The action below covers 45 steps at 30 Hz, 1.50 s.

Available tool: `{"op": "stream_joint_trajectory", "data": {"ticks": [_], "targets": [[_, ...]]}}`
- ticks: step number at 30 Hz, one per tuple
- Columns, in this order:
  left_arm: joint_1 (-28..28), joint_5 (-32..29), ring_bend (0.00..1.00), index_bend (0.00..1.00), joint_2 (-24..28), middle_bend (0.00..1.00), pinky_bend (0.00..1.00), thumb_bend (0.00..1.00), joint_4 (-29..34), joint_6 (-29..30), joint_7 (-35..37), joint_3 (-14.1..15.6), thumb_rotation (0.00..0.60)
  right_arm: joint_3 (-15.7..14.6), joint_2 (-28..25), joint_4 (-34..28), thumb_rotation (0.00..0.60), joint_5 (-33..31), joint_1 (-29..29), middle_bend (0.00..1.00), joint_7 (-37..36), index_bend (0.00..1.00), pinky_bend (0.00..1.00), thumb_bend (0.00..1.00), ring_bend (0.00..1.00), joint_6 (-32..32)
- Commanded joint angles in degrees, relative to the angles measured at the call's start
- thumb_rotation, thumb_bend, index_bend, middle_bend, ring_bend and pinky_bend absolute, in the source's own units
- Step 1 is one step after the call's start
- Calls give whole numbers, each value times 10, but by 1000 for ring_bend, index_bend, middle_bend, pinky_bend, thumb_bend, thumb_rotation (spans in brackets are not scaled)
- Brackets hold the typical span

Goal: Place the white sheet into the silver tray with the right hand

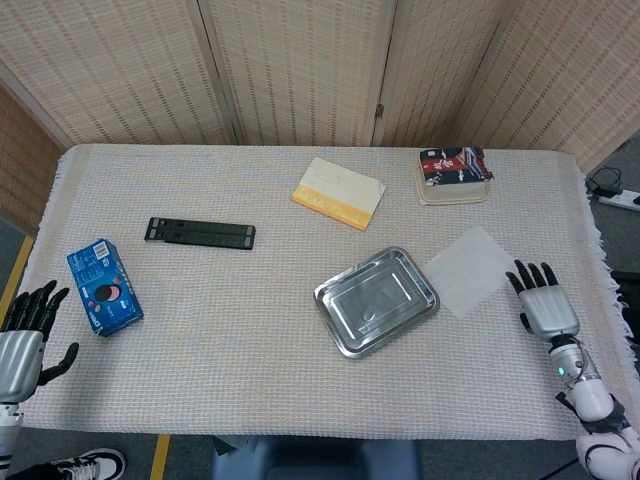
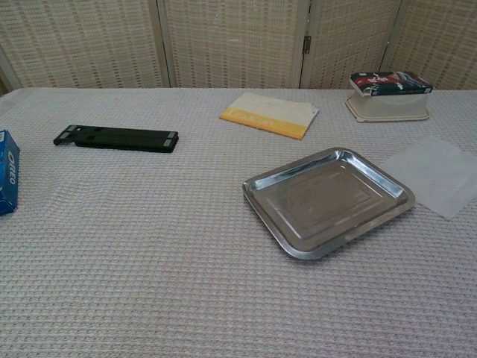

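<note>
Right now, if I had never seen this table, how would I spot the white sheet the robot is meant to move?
Find the silver tray near the middle of the cloth-covered table. Just beside its right edge lies the white sheet, close ahead of the right hand. It is the only flat, thin, pale, almost see-through square there.

The sheet lies just right of the tray, the booklet behind both.
</note>
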<state>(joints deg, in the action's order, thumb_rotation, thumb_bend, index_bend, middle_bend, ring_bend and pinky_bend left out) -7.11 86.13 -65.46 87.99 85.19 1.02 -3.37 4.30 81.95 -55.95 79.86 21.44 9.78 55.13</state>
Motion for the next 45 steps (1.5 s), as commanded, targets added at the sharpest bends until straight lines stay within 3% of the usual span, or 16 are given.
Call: {"op": "stream_joint_trajectory", "data": {"ticks": [1, 10, 18, 26, 35, 45], "targets": [[-2, -9, 0, 0, 2, 0, 0, 428, 0, -10, -3, -1, 600, -6, 43, 70, 600, 14, 34, 0, -32, 136, 0, 448, 0, -30], [-4, -24, 0, 0, 6, 0, 0, 429, 6, -21, -10, -3, 600, -24, 114, 184, 600, 49, 68, 0, -93, 146, 0, 447, 0, -38], [-2, -35, 0, 0, 9, 0, 0, 428, 9, -23, -11, -7, 600, -31, 138, 220, 600, 58, 82, 0, -107, 182, 0, 447, 0, -43], [-1, -36, 0, 0, 10, 0, 0, 428, 8, -20, -9, -8, 600, -28, 163, 253, 600, 56, 93, 0, -101, 352, 0, 448, 0, -46], [-1, -33, 0, 0, 10, 0, 0, 429, 4, -19, -4, -8, 600, -28, 172, 268, 600, 64, 79, 43, -141, 644, 0, 448, 0, 13], [1, -21, 0, 0, 8, 0, 0, 429, 3, -10, -3, -6, 600, -26, 175, 282, 600, 63, 71, 131, -168, 749, 0, 448, 0, 36]]}}
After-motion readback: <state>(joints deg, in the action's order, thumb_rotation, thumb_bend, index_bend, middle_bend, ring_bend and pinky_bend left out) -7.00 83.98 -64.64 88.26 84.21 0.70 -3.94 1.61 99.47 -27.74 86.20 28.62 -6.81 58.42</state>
